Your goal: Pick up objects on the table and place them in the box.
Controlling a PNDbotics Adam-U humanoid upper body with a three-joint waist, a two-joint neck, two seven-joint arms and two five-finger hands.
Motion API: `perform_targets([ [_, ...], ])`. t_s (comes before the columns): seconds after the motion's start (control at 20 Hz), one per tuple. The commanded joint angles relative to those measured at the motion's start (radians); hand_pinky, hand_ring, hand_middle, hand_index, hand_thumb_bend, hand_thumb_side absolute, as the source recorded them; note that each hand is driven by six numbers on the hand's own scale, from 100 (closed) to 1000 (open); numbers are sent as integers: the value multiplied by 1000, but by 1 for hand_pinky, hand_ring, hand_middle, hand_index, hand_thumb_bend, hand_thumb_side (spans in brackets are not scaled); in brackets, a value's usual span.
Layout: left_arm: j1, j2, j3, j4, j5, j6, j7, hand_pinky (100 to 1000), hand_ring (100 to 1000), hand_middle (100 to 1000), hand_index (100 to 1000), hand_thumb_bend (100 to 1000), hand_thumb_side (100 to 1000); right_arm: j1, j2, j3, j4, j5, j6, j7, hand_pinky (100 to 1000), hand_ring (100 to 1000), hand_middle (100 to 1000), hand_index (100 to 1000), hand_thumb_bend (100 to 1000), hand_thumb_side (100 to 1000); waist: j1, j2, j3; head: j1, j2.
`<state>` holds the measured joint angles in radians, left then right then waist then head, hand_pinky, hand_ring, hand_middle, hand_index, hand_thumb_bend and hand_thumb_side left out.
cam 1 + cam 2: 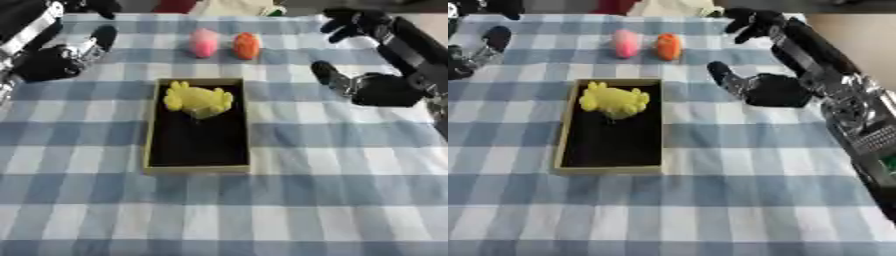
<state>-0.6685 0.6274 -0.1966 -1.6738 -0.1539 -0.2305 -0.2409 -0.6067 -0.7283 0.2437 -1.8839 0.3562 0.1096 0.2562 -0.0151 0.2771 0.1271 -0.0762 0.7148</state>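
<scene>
The robot's black left hand (54,59) hovers at the far left of the blue-and-white checked counter (332,190), fingers relaxed and holding nothing. A yellow soft toy (199,100) lies in the far end of the shallow black-lined cardboard box (154,125). Beyond it sit a pink rounded object (205,43) and an orange one (247,45), just beside each other. The right hand (767,89) hangs empty, fingers spread.

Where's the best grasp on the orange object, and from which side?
Across the orange object's rounded middle, from above and the right: the pink object stands close on its left, leaving little finger room there. The open right hand is nearer, so use it.
</scene>
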Motion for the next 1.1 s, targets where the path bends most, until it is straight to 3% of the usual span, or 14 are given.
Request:
perform_targets([
  [0.05,30,19,44,-83,65,19,-8,884,744,730,952,166,864,-78,-52,14,43,17,-5,45,886,789,815,977,346,636,-6,-23,21,-16,-6],
  [0.2,74,-9,59,-117,91,36,-22,891,739,724,957,150,888,-158,-34,29,135,47,-22,76,887,791,818,969,369,632,-18,-23,53,-29,-7],
  [0.45,133,-85,74,-135,120,65,-33,899,727,711,963,132,928,-272,58,18,343,135,-60,91,888,794,826,956,413,624,-33,-16,105,-39,-17],
  [0.8,152,-179,69,-155,142,92,-72,908,723,705,969,147,931,-380,169,-60,669,263,-103,59,888,794,826,949,446,625,-45,-5,175,-68,-35],
  [1.1,150,-223,60,-181,159,99,-113,910,720,700,971,151,934,-422,209,-142,884,331,-100,-16,886,793,821,949,454,634,-50,9,233,-103,-46],
])
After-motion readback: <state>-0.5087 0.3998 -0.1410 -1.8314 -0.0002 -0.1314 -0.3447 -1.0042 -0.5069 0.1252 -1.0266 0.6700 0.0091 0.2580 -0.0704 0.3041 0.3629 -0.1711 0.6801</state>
